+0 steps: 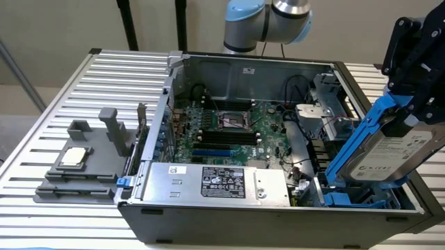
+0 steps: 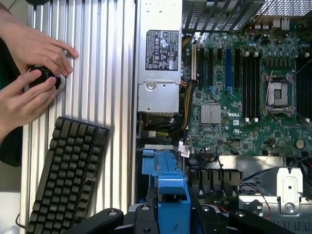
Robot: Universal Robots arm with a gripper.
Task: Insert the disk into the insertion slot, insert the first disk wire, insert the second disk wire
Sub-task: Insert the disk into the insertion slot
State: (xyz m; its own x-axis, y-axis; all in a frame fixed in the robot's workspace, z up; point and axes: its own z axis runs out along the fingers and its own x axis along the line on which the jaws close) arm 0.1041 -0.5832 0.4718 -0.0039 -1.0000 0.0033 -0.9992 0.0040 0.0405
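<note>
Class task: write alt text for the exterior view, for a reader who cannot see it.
The end effector holds the disk, tilted in its blue carrier, above the insertion slot at the exterior view's right of the open computer case. Its motherboard and silver power supply lie exposed.

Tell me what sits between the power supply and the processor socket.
Black memory slots on the motherboard lie between the power supply and the processor socket, plus a blue slot on the power-supply side. The exterior view shows it.
</note>
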